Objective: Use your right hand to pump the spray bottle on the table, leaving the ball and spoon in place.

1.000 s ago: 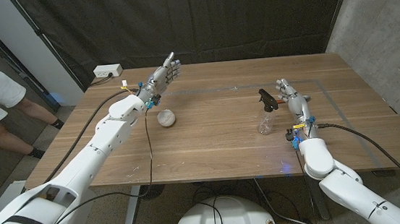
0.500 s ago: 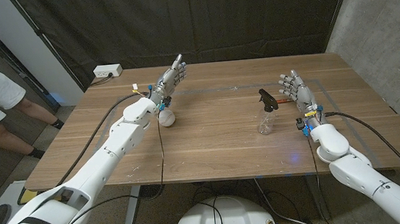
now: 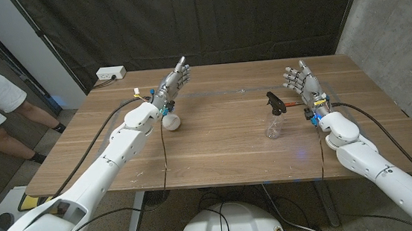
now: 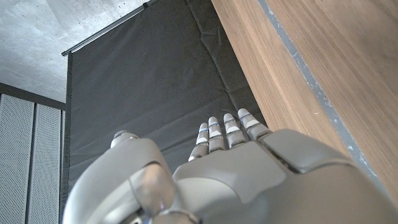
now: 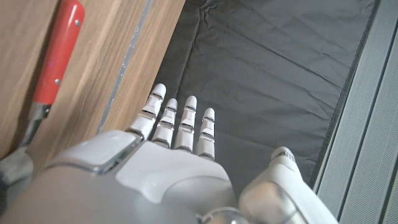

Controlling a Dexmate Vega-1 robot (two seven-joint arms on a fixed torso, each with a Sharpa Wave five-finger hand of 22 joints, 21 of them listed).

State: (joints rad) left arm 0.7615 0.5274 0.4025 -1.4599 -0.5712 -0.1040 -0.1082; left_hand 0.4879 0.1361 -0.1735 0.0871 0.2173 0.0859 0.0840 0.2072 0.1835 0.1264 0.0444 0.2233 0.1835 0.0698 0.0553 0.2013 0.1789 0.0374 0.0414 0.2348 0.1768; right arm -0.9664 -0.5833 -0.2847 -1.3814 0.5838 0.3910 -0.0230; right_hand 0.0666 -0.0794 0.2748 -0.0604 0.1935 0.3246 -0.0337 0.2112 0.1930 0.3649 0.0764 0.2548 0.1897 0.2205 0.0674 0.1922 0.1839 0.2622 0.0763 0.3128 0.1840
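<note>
While the right hand (image 3: 302, 81) hovers spread wide and empty, the clear black-topped plastic spray bottle (image 3: 273, 115) stands just beside its palm. A hurried sideways reach could topple that light bottle, or nudge the red-handled metal spoon (image 5: 55, 68) lying under the fingers.

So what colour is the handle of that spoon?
Red, on the metal spoon's handle; clearest in the right wrist view.

Right hand (image 5: 168, 168) with fingers (image 5: 186, 121) straight toward black curtain (image 5: 273, 68); red-handled spoon (image 5: 53, 68) on table (image 5: 118, 56).

Black curtain (image 3: 205, 18) behind wooden table (image 3: 216, 141), seemingly concrete wall (image 3: 400, 31).
</note>
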